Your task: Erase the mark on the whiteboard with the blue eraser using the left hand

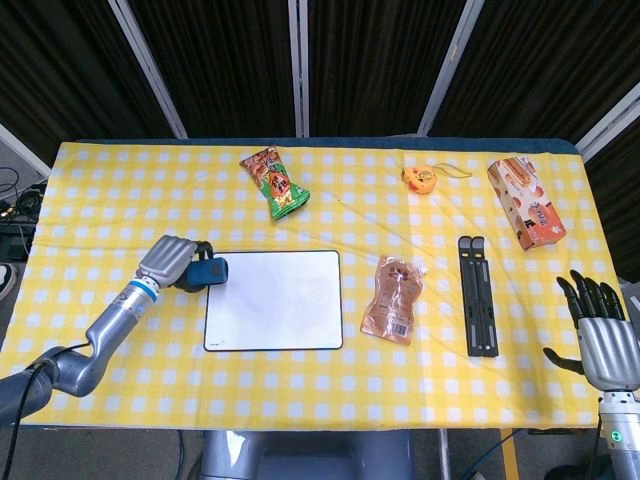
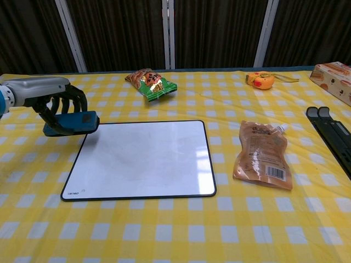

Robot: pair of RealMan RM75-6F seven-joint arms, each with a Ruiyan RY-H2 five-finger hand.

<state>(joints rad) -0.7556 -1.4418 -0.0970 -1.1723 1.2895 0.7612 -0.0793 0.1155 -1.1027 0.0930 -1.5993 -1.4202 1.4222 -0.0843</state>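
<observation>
Left hand (image 2: 50, 101) gripped the eraser (image 2: 74, 123) just off the whiteboard's (image 2: 143, 159) left edge, its surface apparently wiped clean.

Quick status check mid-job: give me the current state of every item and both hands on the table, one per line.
left hand: grips the blue eraser, off the board's far left corner.
blue eraser: held, lifted off the whiteboard.
whiteboard: flat, no mark visible.
right hand: fingers apart, holding nothing.
brown pouch: lying flat, right of the board.
green snack bag: lying flat.
black folding stand: folded flat.
orange tape measure: strap trailing out.
snack box: lying flat.
</observation>
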